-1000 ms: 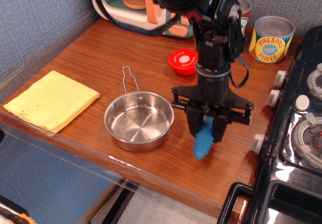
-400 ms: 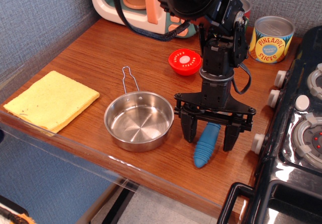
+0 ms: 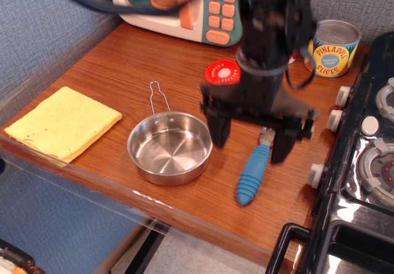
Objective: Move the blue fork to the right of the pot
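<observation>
Two black fingers (image 3: pixel 220 126) of the gripper (image 3: pixel 251 135) hang spread wide apart w/ nothing between them, up off the table (image 3: pixel 111 77) & a bit blurry. Using the pot (image 3: pixel 170 148) as the landmark: the fork (image 3: pixel 252 174) lies flat on the wood just right of the pot, not touching it, w/ its blue ribbed handle pointing to the front edge & its silver end pointing back, partly hidden behind the gripper. The gripper hovers right of the pot, above the fork's top end, not touching the fork. One finger is just beside the pot's right rim; the other is farther right, past the fork. The pot is shiny & has nothing in it, w/ its thin wire handle sticking out to the back left. A yellow cloth (image 3: pixel 63 122) lies well left of the pot. A red round toy (image 3: pixel 222 74) sits behind the pot, to the right. A toy microwave (image 3: pixel 184 6) stands far behind the pot. A pineapple can (image 3: pixel 333 47) is far back & right of the pot. A black stove (image 3: pixel 363 163) is way right of the pot, past the fork.
</observation>
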You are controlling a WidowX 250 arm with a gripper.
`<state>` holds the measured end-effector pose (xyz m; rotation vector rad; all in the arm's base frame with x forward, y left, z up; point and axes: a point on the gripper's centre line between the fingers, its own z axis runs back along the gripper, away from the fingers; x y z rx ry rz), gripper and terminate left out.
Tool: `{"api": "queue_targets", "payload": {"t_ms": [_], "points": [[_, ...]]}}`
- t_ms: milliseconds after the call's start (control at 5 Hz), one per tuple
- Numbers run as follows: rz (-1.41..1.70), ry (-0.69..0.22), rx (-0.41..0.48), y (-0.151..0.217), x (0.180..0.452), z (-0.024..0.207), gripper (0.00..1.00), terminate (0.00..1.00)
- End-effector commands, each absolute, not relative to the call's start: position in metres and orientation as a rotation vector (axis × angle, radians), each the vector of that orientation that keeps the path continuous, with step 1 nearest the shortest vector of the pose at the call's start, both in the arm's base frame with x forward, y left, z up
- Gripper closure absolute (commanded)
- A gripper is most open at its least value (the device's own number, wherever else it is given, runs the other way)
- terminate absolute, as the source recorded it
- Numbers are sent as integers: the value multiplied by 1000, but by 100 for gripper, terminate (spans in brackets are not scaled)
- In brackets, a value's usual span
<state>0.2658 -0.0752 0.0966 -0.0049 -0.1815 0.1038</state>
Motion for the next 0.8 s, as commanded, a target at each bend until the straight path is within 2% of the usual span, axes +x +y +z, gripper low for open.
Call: {"api": "queue_targets", "payload": {"t_ms": [0,400,600], "points": [[93,-173,-86,-48,257,123,0,0],[82,-149,-74,-36,253,116,0,0],[82,-149,-74,-36,253,116,0,100]]}}
